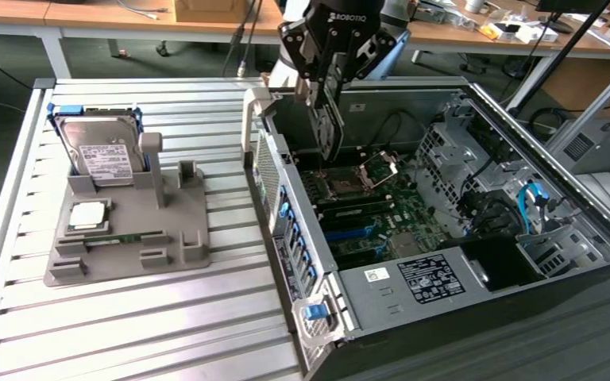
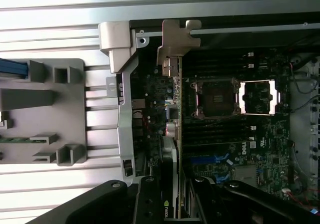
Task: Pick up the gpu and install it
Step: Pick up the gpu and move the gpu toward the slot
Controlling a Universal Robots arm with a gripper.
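Note:
My gripper point(image 1: 324, 79) is shut on the gpu point(image 1: 330, 127), a thin black card that hangs on edge above the open computer case point(image 1: 559, 262). The card's lower end sits just over the motherboard point(image 1: 374, 214), near the case's rear wall at the exterior view's left. In the wrist view the gpu point(image 2: 170, 154) runs edge-on away from my gripper point(image 2: 172, 196), with its silver bracket point(image 2: 176, 41) at the far end over the case's rim. The black fingers point(image 2: 148, 201) press on both faces of the card.
A grey holder tray point(image 1: 125, 238) stands on the slatted table at the exterior view's left, carrying a silver hard drive point(image 1: 102, 155), a processor chip point(image 1: 88, 214) and a green memory stick point(image 1: 114, 238). The open CPU socket point(image 1: 349, 186) and cables lie inside the case.

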